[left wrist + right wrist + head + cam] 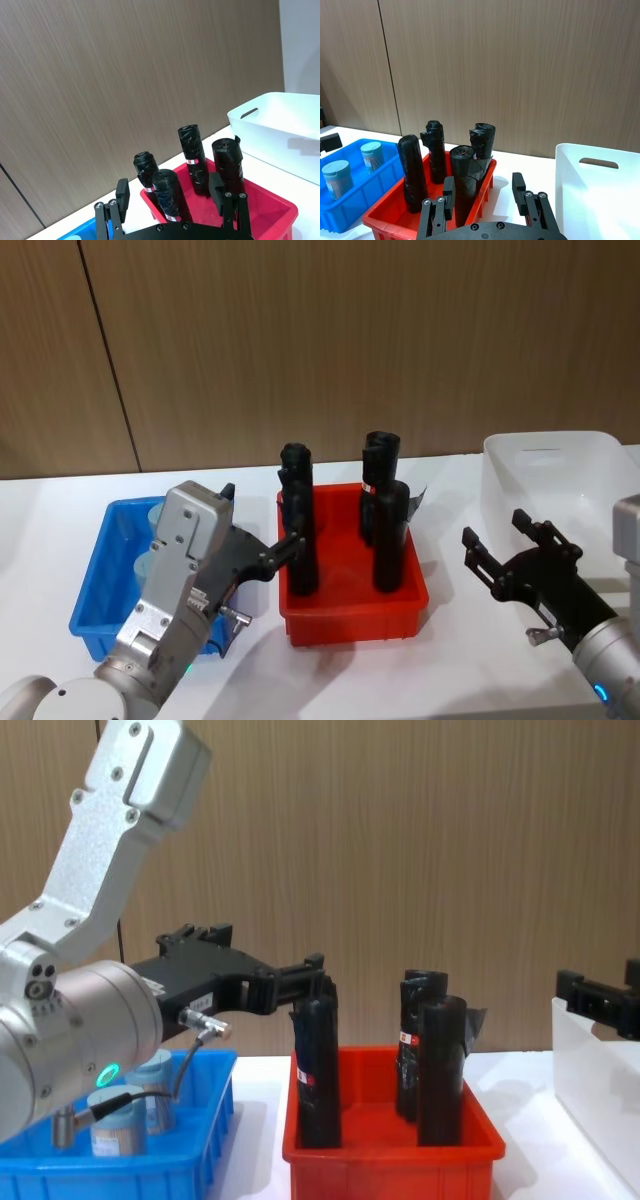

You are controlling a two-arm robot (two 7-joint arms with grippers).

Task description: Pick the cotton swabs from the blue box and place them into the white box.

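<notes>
The blue box (92, 585) sits at the table's left and holds two cotton swabs jars (371, 156) (335, 179), clear with pale blue lids. In the head view my left arm covers most of them. My left gripper (265, 525) hovers open and empty above the gap between the blue box and the red bin, its fingers pointing toward the black rolls. The white box (560, 470) stands at the far right. My right gripper (495, 530) hangs open and empty in front of the white box, to the right of the red bin.
A red bin (350, 615) between the two boxes holds several tall black rolls (390, 535) standing upright, higher than both boxes' rims. A wooden wall closes the back. Bare white tabletop lies in front of the red bin and around the right gripper.
</notes>
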